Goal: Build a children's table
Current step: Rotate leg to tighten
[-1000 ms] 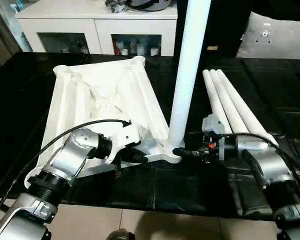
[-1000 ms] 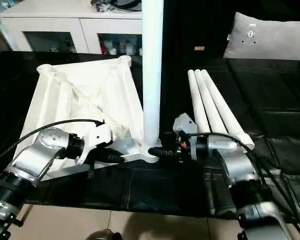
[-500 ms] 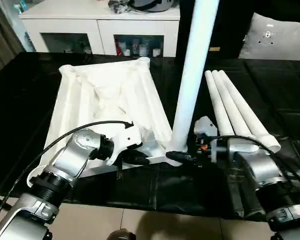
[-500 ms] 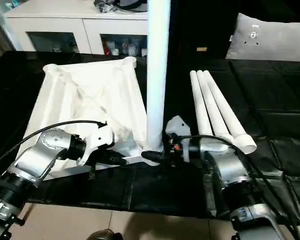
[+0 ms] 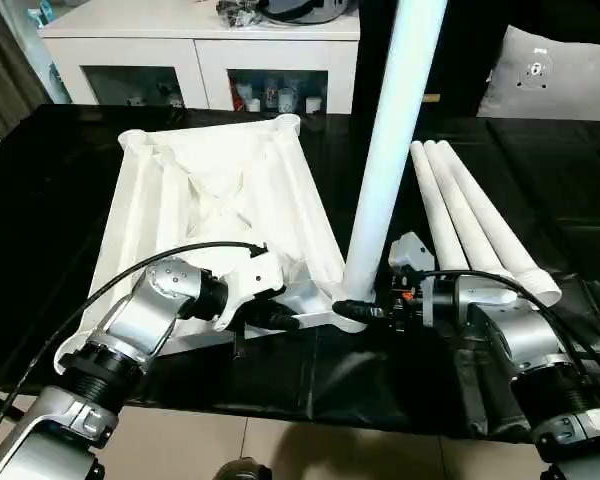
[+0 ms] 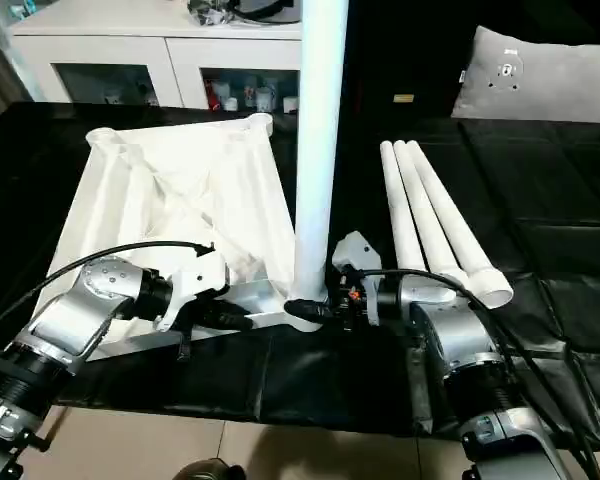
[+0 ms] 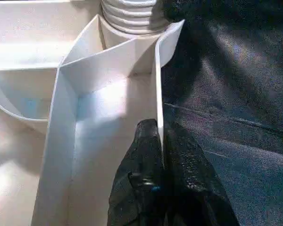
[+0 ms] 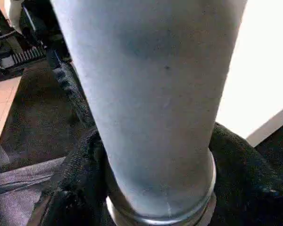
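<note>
My left gripper (image 7: 161,155) pinches the white ribbed plastic tabletop's (image 5: 210,215) near rim; my right gripper (image 6: 315,310) clasps the upright white tapered leg's (image 6: 318,150) base.

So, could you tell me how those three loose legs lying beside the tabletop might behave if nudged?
The three loose legs are smooth, round tubes, so they would probably roll. Being tapered, they would likely curve rather than roll straight. They look hollow and light, and seem stiff.

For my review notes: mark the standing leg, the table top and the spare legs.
standing leg (image 5: 385,150), left eye view, mid-shaft.
table top (image 5: 170,190), left eye view, ribbed underside.
spare legs (image 6: 425,215), right eye view, middle leg's shaft.
</note>
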